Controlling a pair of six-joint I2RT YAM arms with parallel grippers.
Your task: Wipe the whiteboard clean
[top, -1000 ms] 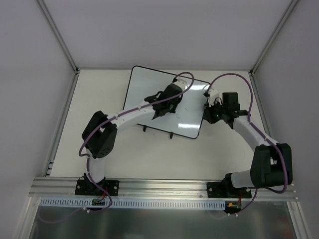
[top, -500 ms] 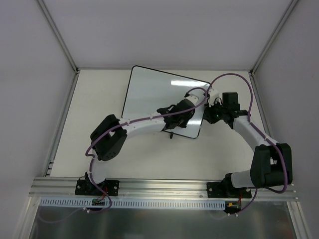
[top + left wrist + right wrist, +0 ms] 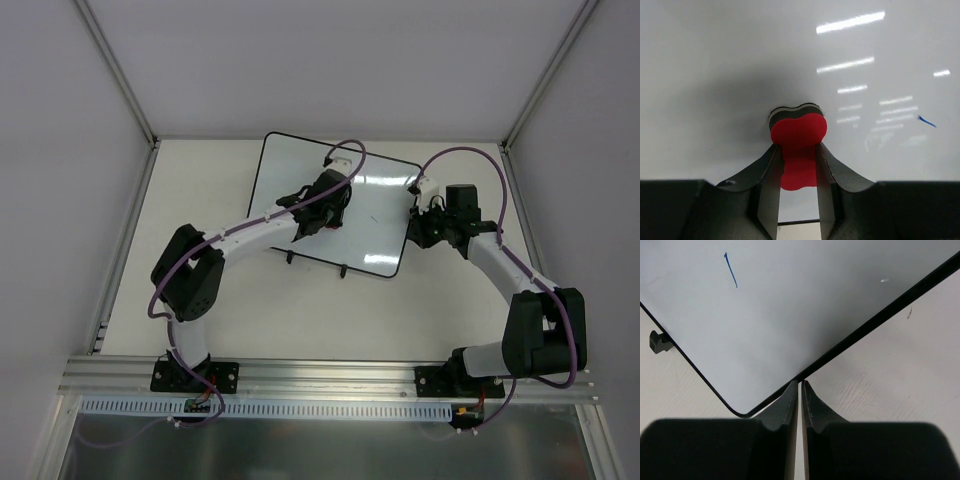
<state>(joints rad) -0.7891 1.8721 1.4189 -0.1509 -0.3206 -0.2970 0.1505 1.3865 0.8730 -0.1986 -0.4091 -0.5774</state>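
Note:
The whiteboard (image 3: 285,180) stands tilted at the far middle of the table, with a thin black frame and two small black feet at its near edge. My left gripper (image 3: 322,208) is over its middle, shut on the red bone-shaped eraser (image 3: 799,131), which presses flat on the board (image 3: 715,60). A short blue stroke (image 3: 926,121) shows to the eraser's right. My right gripper (image 3: 416,226) is shut, its tips (image 3: 800,384) against the board's black frame near a rounded corner. The blue stroke (image 3: 730,270) also shows in the right wrist view.
Grey walls and metal posts enclose the cream table (image 3: 214,313). A black foot (image 3: 657,341) sticks out from the board's edge. A purple cable (image 3: 470,152) arches over my right arm.
My left gripper swept the eraser right toward the board's near right corner, then back left to the board's middle. The right gripper and the board stayed put.

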